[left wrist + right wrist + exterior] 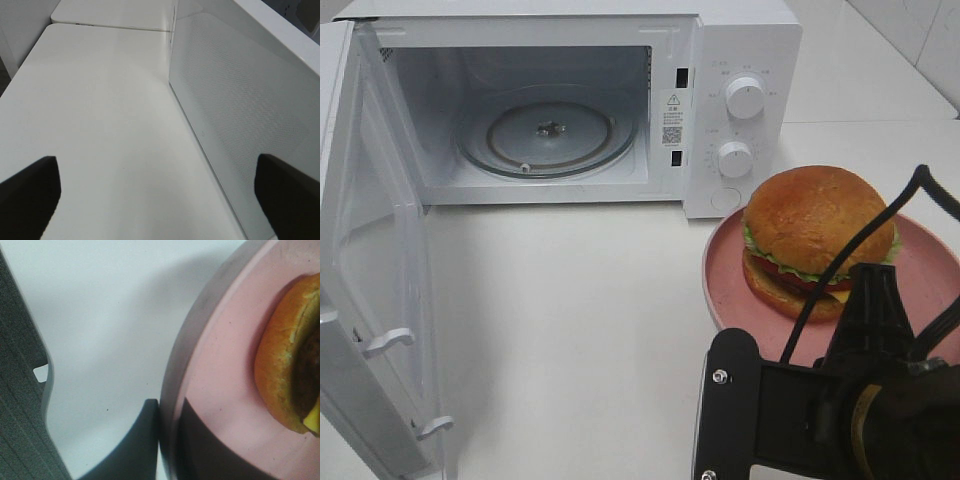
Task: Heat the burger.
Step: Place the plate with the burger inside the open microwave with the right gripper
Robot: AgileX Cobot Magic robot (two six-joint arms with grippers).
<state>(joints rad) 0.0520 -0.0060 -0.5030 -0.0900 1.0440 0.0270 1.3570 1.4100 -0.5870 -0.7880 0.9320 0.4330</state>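
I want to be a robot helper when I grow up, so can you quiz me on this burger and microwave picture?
1. True or false: the microwave door stands open.
2. Pick one. The right gripper is pinching: A the door, B the rim of the plate, C the microwave.
3. In a word: what lies on the plate?

Key
1. True.
2. B.
3. The burger.
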